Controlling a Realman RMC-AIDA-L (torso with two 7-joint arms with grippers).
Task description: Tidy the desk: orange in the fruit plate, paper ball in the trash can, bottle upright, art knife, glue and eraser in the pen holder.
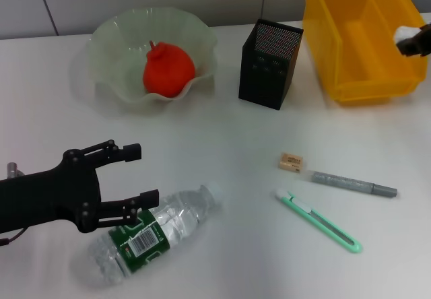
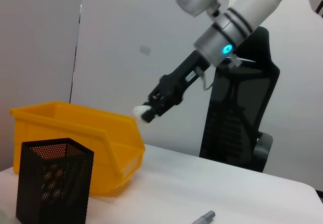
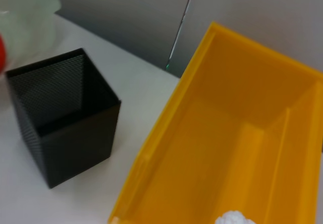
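Note:
The orange [image 1: 168, 70] lies in the pale green fruit plate [image 1: 108, 43] at the back left. The clear bottle [image 1: 151, 235] with a green label lies on its side at the front left. My left gripper [image 1: 143, 174] is open just above and beside it, its lower finger close to the bottle's shoulder. My right gripper [image 1: 414, 43] is shut on the white paper ball [image 1: 403, 34] above the right end of the yellow trash can [image 1: 360, 77]. The ball also shows in the left wrist view [image 2: 143, 114] and right wrist view [image 3: 234, 218]. The eraser [image 1: 291, 162], grey glue stick [image 1: 353, 184] and green art knife [image 1: 318, 220] lie at the front right.
The black mesh pen holder [image 1: 269, 63] stands between the plate and the trash can; it also shows in the right wrist view [image 3: 60, 118] beside the can [image 3: 242, 148]. A black office chair [image 2: 242, 118] stands beyond the table.

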